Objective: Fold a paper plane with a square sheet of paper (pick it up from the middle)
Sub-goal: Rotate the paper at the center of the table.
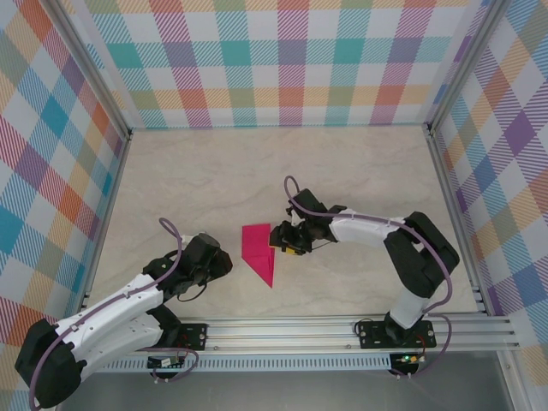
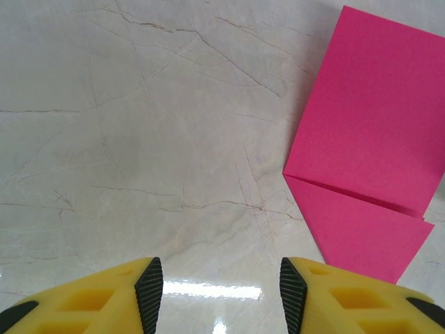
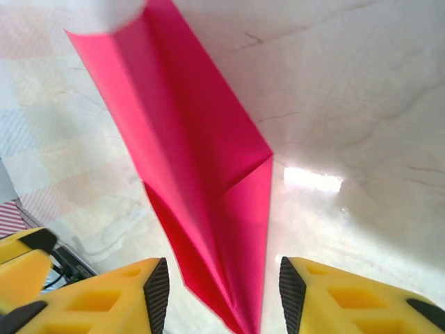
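Right now the sheet of paper, folded into a long pink shape tapering to a point, sits on the marble-look table between the two arms. The right gripper is at its right edge, jaws apart, with the pointed corner clear of them and neither pad pressing it. The left gripper hangs near the paper's left side, jaws parted around nothing.

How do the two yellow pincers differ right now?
The right pincer sits at the pink paper, the left pincer apart from it, over bare table. The paper's tip lies clear of the right pincer's fingers; nothing lies between the left's. Both have yellow fingers with black pads, standing open.
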`<state>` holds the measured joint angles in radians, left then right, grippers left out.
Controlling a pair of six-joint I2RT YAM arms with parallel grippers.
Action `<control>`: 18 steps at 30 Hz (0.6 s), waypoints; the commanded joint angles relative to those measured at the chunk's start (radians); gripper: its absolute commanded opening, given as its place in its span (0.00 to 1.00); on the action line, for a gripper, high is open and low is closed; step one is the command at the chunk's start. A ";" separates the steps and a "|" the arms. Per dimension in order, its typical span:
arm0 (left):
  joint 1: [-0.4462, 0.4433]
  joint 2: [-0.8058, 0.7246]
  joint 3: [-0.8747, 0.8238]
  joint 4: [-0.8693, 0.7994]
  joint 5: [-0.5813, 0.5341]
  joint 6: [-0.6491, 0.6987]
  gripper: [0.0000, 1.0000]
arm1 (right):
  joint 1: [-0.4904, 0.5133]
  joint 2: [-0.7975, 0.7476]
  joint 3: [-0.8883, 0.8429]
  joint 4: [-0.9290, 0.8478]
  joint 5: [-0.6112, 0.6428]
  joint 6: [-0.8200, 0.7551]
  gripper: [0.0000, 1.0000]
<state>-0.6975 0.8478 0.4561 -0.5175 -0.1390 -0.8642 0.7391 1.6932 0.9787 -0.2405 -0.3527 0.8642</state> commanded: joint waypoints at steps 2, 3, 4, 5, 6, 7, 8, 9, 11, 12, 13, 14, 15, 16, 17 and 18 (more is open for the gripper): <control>0.012 0.010 0.029 0.019 0.014 0.024 0.51 | -0.004 -0.076 0.026 -0.119 0.040 -0.079 0.44; 0.013 0.016 0.029 0.024 0.020 0.024 0.52 | 0.002 -0.081 0.023 -0.105 0.016 -0.090 0.39; 0.016 0.021 0.028 0.034 0.027 0.024 0.52 | 0.011 -0.079 0.024 -0.093 -0.008 -0.100 0.36; 0.022 0.029 0.026 0.046 0.037 0.022 0.52 | 0.025 -0.068 0.034 -0.086 -0.037 -0.107 0.31; 0.029 0.037 0.024 0.057 0.053 0.022 0.52 | 0.040 -0.051 0.050 -0.087 -0.056 -0.109 0.25; 0.038 0.044 0.023 0.071 0.072 0.024 0.52 | 0.054 -0.031 0.063 -0.091 -0.065 -0.109 0.21; 0.050 0.052 0.020 0.083 0.094 0.025 0.52 | 0.075 -0.014 0.080 -0.089 -0.077 -0.110 0.16; 0.060 0.058 0.017 0.091 0.112 0.023 0.52 | 0.090 0.010 0.092 -0.081 -0.085 -0.107 0.12; 0.080 0.060 0.010 0.109 0.143 0.018 0.52 | 0.108 0.041 0.102 -0.055 -0.099 -0.097 0.12; 0.090 0.058 0.005 0.117 0.164 0.018 0.52 | 0.108 0.054 0.106 -0.051 -0.104 -0.093 0.12; 0.099 0.055 0.002 0.125 0.178 0.017 0.53 | 0.108 0.064 0.109 -0.050 -0.103 -0.093 0.12; 0.107 0.052 -0.004 0.137 0.197 0.018 0.53 | 0.108 0.073 0.109 -0.048 -0.099 -0.094 0.12; 0.118 0.051 -0.011 0.147 0.215 0.016 0.54 | 0.108 0.079 0.110 -0.042 -0.108 -0.098 0.12; 0.126 0.050 -0.016 0.153 0.227 0.012 0.54 | 0.108 0.087 0.113 -0.043 -0.111 -0.103 0.12; 0.133 0.049 -0.019 0.158 0.236 0.010 0.54 | 0.107 0.096 0.116 -0.051 -0.106 -0.109 0.12; 0.139 0.049 -0.022 0.164 0.246 0.011 0.54 | 0.106 0.105 0.117 -0.054 -0.102 -0.113 0.13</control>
<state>-0.5842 0.9058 0.4522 -0.3908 0.0429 -0.8490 0.8513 1.7737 1.0687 -0.2924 -0.4328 0.7757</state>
